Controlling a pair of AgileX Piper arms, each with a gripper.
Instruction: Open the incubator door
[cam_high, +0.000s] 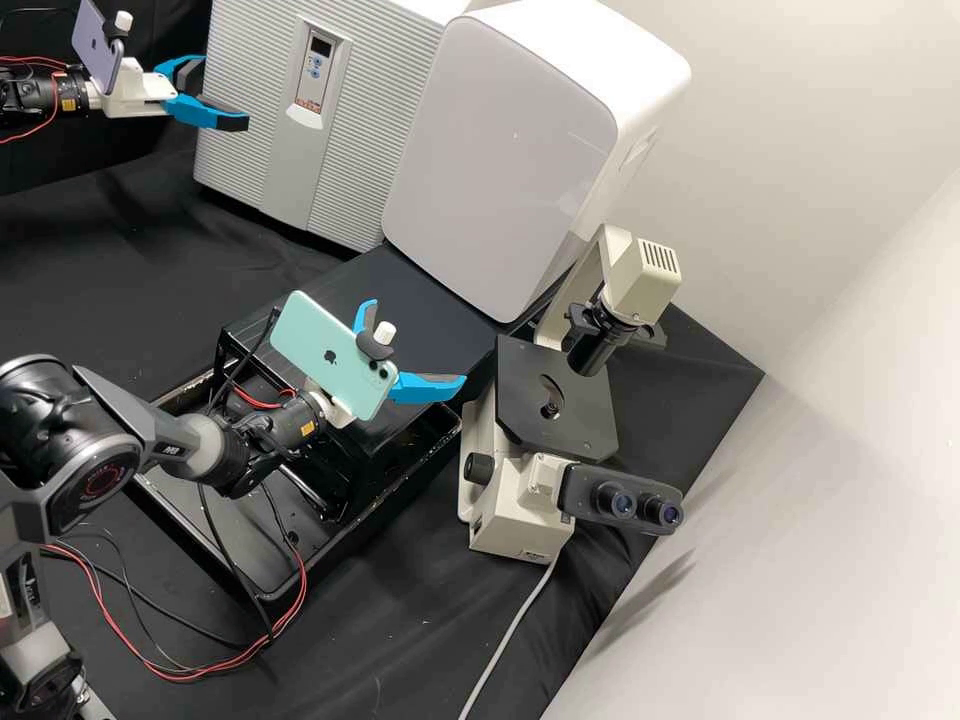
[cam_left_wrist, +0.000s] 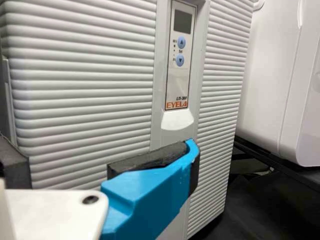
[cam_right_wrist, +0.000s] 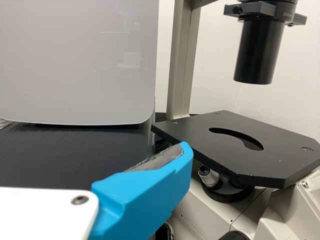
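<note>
In the high view, the incubator door (cam_high: 375, 130) is standing closed toward eleven o'clock. Your left gripper (cam_high: 226, 92) is hovering by its front, between ten and eleven o'clock, its fingers standing apart. Your right gripper (cam_high: 418, 343) is hanging near the dial's centre, its fingers also standing apart, with the microscope (cam_high: 520, 490) sitting toward four o'clock from it and the white cabinet (cam_high: 500, 150) standing toward twelve.

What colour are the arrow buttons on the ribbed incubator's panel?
Light blue; the arrow buttons show best in the left wrist view.
</note>
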